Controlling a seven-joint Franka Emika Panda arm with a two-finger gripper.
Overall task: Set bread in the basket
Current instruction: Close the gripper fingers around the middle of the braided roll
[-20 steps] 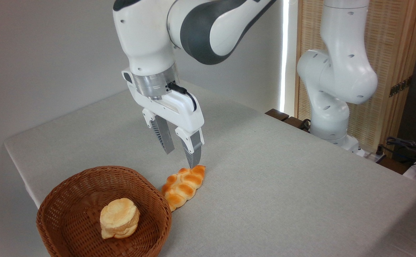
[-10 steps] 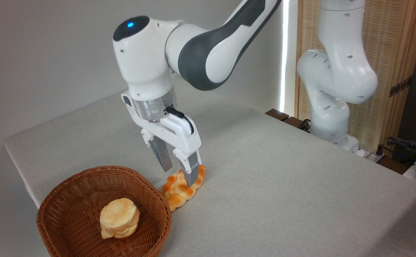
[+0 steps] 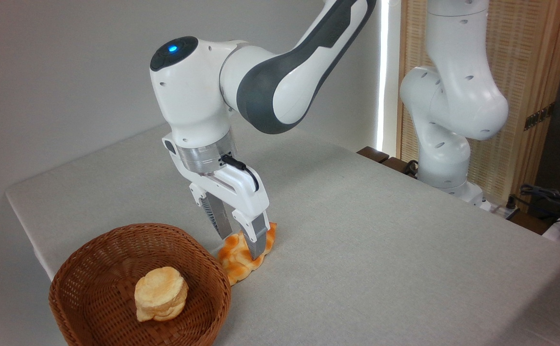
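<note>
One gripper (image 3: 241,242) lower centre, fingers straddling one braided bread (image 3: 241,257) on the table (image 3: 381,250), not grasping it, one basket (image 3: 97,293) lower left holding one bun (image 3: 161,293)

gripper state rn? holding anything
gripper: fingers down on either side of the braided bread, which lies on the table; they are open and have not clamped.
</note>
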